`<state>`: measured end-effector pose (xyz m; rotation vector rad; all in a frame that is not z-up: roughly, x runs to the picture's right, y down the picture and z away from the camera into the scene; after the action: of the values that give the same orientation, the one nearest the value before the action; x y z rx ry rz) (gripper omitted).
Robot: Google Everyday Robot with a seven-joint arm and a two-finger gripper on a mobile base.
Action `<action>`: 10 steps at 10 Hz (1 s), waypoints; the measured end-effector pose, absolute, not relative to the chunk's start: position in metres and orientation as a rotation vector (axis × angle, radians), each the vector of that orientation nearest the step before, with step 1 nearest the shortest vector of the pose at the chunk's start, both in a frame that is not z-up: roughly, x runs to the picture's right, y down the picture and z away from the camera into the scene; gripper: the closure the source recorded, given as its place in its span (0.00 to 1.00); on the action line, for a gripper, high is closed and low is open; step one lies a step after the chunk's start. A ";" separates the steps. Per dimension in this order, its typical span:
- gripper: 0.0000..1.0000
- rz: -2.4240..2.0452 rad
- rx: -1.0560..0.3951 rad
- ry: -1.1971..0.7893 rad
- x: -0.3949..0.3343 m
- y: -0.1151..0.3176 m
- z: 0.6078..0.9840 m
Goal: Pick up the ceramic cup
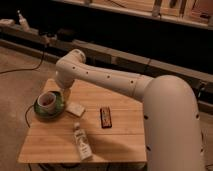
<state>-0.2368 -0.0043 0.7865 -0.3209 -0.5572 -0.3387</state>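
The ceramic cup (46,101) is small, round and off-white with a dark inside. It stands upright on a round green plate (51,110) at the left end of the wooden table (120,137). My gripper (60,94) hangs from the white arm's bent wrist, just right of the cup and over the plate's far right rim. It is well above the cup's rim, and it does not touch the cup.
A small white packet (76,108) lies just right of the plate. A dark brown bar (105,117) lies mid-table. A pale bottle (82,142) lies on its side near the front edge. The big white arm covers the table's right side. A cable (22,67) runs over the floor at left.
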 end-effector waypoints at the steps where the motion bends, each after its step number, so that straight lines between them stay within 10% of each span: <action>1: 0.20 -0.339 -0.321 -0.557 -0.237 -0.004 0.786; 10: 0.20 -0.362 -0.328 -0.554 -0.235 -0.002 0.786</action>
<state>-0.2354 -0.0017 0.7857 -0.3282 -0.5542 -0.3623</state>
